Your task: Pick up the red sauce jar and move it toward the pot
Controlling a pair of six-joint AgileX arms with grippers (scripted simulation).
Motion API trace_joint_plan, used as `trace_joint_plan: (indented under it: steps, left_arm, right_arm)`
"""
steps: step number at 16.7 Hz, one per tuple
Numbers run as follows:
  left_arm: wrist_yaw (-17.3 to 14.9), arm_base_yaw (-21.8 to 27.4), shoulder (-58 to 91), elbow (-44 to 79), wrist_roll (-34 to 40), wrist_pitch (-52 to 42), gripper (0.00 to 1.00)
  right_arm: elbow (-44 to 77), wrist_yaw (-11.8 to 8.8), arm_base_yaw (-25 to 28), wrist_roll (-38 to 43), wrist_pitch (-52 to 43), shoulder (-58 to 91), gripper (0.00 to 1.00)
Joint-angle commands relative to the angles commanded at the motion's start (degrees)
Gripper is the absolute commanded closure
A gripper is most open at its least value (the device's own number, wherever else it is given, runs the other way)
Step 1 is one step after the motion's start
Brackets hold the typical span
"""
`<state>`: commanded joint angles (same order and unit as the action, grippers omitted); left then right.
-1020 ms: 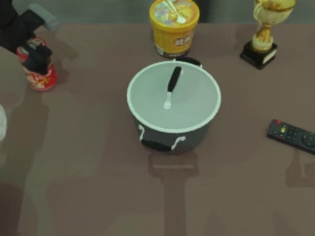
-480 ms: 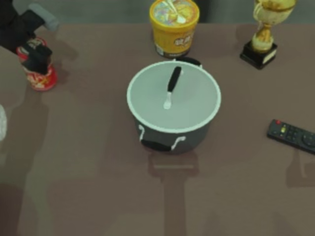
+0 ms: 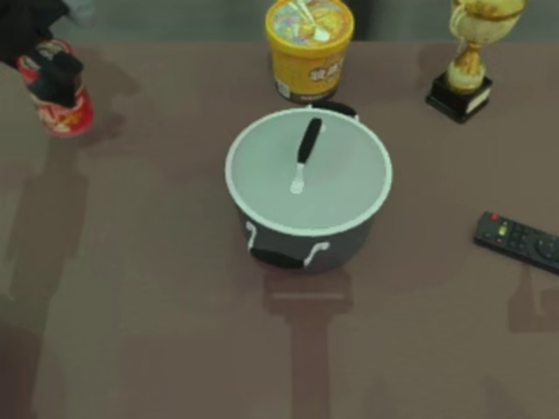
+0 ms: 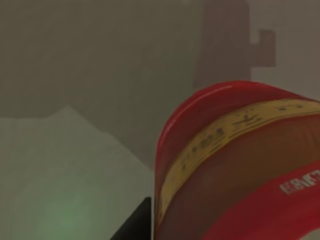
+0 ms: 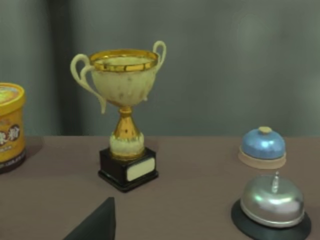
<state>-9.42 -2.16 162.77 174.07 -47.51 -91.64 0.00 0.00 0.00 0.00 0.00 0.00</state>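
The jar (image 3: 59,103) hangs tilted at the table's (image 3: 157,288) far left corner, clamped in the left gripper (image 3: 54,77), with its shadow on the table beside it; the left wrist view shows its red side and yellow band (image 4: 240,165) at the lower right. It is well apart from the pot (image 3: 307,188), which stands lidded mid-table just in front of the yellow tub (image 3: 309,48). The right gripper is out of the top view; its wrist view shows a trophy (image 5: 125,115) and a bell (image 5: 272,202).

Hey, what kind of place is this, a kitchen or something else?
Probably not a real kitchen: a rendered tabletop test scene. One brown table holds an unrelated mix: a cooking pot, a trophy, a remote control, while the left gripper holds a red sauce jar.
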Motion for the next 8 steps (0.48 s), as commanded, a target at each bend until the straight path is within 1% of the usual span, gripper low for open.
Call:
trace_joint_plan:
  steps: [2,8]
  left_arm:
    - [0.09,-0.25,-6.18,-9.25,0.00,2.64,1.00]
    - [0.34,-1.07,-26.43,-43.31,-0.21,11.10,1.00]
  right_arm:
    - [0.00,0.00,0.00,0.00,0.00,0.00,0.00]
    - [0.00,0.00,0.00,0.00,0.00,0.00,0.00]
